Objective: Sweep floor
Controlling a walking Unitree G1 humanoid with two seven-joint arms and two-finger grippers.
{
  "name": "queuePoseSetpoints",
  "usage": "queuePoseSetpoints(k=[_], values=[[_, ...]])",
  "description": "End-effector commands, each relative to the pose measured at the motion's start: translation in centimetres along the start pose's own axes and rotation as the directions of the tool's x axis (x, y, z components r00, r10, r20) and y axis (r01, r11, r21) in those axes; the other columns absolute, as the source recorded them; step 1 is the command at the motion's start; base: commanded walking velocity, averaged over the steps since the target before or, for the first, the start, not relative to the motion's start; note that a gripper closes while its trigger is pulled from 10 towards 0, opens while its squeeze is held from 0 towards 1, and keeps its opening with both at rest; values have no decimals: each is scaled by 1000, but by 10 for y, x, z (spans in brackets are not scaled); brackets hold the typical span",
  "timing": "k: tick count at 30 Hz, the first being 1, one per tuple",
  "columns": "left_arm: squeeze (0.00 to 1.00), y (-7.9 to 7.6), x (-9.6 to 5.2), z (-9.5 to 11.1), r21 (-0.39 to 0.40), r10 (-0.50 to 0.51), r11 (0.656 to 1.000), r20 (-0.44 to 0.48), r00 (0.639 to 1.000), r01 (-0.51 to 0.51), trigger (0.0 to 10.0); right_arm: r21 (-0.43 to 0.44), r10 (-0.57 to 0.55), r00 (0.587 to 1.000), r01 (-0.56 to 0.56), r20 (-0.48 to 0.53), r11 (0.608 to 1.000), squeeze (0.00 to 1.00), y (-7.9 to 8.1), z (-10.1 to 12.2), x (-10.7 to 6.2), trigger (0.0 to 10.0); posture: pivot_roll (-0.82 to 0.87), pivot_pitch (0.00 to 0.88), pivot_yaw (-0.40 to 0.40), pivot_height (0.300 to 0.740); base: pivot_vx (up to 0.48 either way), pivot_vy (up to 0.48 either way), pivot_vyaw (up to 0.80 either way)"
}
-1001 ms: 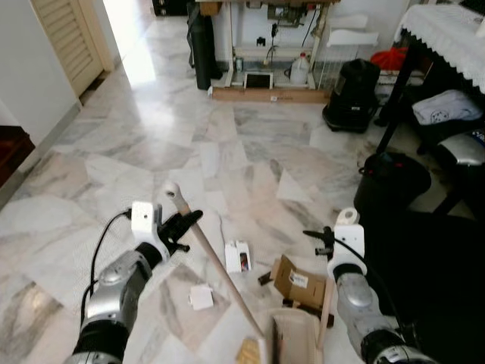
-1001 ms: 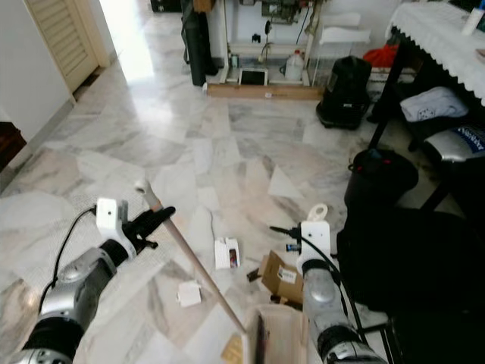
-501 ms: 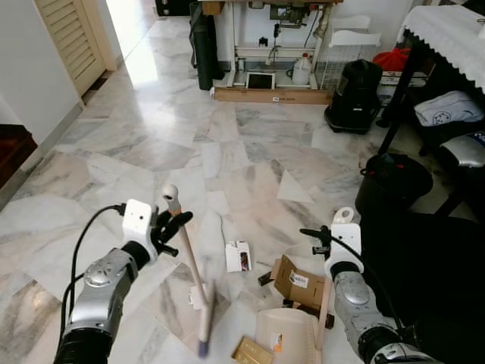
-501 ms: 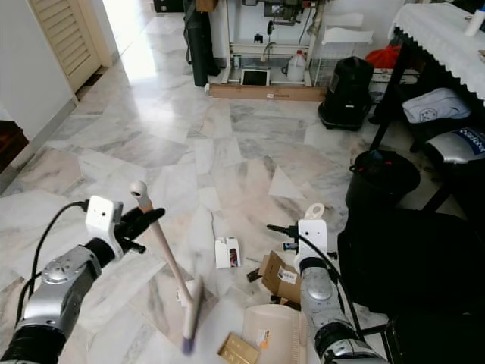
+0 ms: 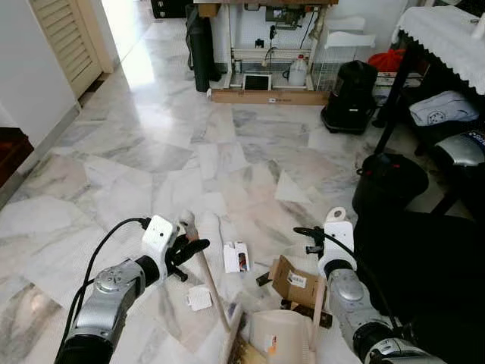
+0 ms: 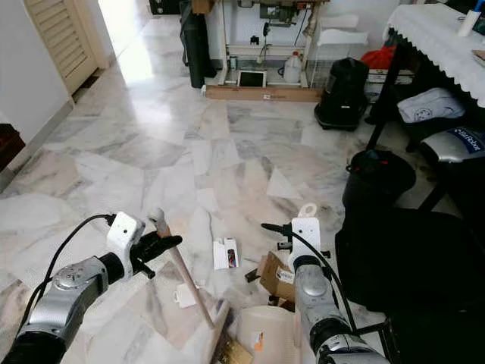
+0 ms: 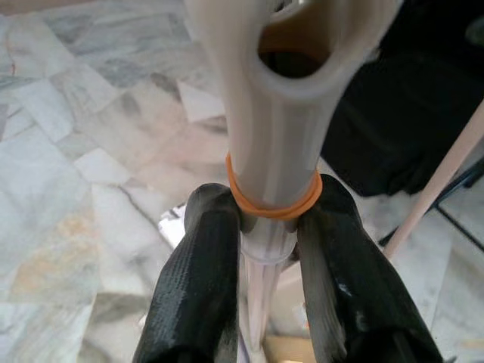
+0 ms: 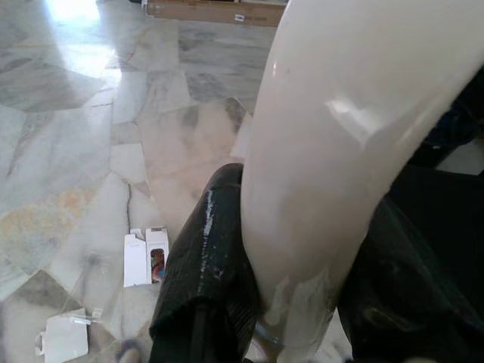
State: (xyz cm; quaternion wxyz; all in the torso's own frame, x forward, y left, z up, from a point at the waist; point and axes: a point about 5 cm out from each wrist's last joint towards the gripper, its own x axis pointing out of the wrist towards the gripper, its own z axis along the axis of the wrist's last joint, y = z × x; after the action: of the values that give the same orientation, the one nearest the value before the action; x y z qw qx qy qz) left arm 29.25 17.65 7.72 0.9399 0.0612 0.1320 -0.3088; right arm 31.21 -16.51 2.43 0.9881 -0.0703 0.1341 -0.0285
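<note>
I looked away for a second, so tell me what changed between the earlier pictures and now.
The left claw, shut on the broom handle, swung the broom head out to the left and then back against the dustpan, and the handle top dropped lower. The right claw kept its hold on the dustpan handle. The white carton, brown box and white scrap stayed on the floor.

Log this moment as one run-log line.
left hand: shut on broom handle | right hand: shut on dustpan handle | dustpan on floor beside brown carton | white box unswept
</note>
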Motion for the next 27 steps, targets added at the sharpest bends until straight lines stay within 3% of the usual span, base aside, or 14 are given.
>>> queuePoseSetpoints(k=[1, 6, 14, 20, 27], values=[[0, 1, -4, 2, 41, -3, 999, -28, 1000, 5, 10000, 0, 31, 999, -31, -40, 1000, 0, 7, -5, -1, 10000, 95, 0, 28, 740, 0, 0, 0], [0, 8, -6, 14, 80, 40, 996, 22, 999, -41, 10000, 3, 35, 999, -35, -38, 999, 0, 9, -3, 0, 10000, 99, 0, 32, 740, 0, 0, 0], [0, 8, -10, 14, 149, 28, 988, -3, 1000, -27, 10000, 5, 37, 998, -37, -40, 999, 0, 11, -3, 0, 10000, 106, 0, 35, 740, 0, 0, 0], [0, 1, -10, 0, 181, -25, 983, -88, 996, 41, 10000, 4, 39, 998, -38, -43, 999, 0, 11, -5, -1, 10000, 91, 0, 36, 740, 0, 0, 0], [0, -14, -1, -24, 124, -97, 985, -175, 980, 119, 10000, 0, 28, 999, -28, -37, 1000, 0, 7, -6, -2, 10000, 53, 0, 27, 740, 0, 0, 0]])
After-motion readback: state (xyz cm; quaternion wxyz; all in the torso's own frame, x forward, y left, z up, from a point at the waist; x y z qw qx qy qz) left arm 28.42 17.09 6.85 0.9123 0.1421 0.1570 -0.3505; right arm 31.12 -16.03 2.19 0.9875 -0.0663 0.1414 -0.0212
